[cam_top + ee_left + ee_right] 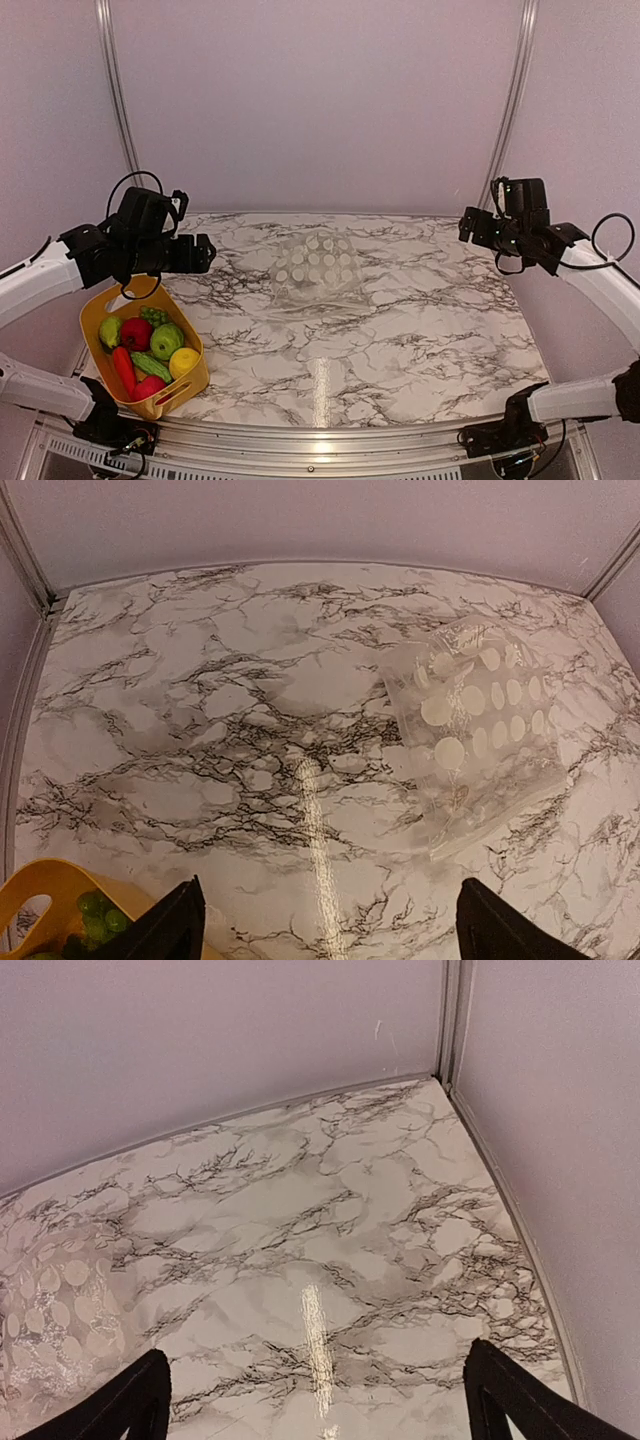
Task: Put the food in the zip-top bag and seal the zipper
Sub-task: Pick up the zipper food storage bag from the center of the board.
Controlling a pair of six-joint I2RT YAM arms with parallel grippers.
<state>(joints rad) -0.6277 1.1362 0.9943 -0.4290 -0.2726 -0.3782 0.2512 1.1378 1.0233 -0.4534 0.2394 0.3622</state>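
The food lies in a yellow bin (190,385) at the near left: a red apple (136,333), a green apple (166,340), a lemon (183,361), a carrot (123,368) and grapes (152,315) (100,915). The clear dotted zip-top bag (315,265) (480,740) (45,1310) lies flat at the table's middle back. Its zipper is too faint to pick out. My left gripper (205,253) (330,905) hovers open above the bin's far end, holding nothing. My right gripper (468,228) (315,1380) hangs open and unloaded over the far right of the table.
The marble table (420,330) has walls at the back and both sides, with metal rails in the corners. The yellow bin (40,890) stands at the near left edge, close to the left arm's base.
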